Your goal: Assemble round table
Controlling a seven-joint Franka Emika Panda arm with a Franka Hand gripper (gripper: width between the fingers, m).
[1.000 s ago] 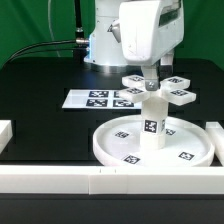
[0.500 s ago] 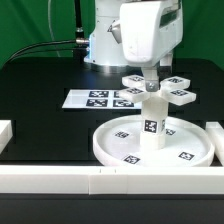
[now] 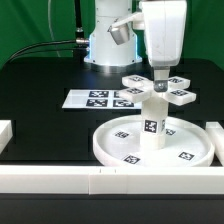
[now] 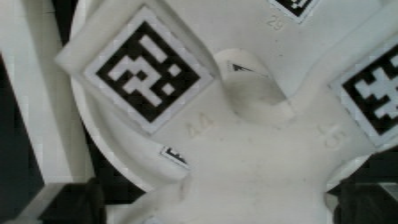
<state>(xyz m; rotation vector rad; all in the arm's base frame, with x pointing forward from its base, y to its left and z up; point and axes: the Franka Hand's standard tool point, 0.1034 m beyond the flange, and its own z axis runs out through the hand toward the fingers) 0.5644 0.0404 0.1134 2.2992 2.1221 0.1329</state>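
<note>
The large rimmed round disc (image 3: pixel 118 148) lies on the table at the front. The short thick leg (image 3: pixel 153 125) stands upright in its middle. The cross-shaped piece (image 3: pixel 160 90) sits level on top of the leg. My gripper (image 3: pixel 158 80) comes straight down onto the middle of the cross-shaped piece. In the wrist view this piece (image 4: pixel 151 65) fills the picture with its tags. My dark fingertips (image 4: pixel 59 200) show only at the picture's edges, wide apart on either side of the hub. The jaws look open around the hub.
The marker board (image 3: pixel 100 98) lies flat behind the disc toward the exterior view's left. White border rails (image 3: pixel 50 180) run along the front edge, with short blocks at both sides. The robot base stands at the back.
The wrist has turned and the hand's body now shows further toward the exterior view's right. The cross-shaped piece, leg and disc have stayed in place.
</note>
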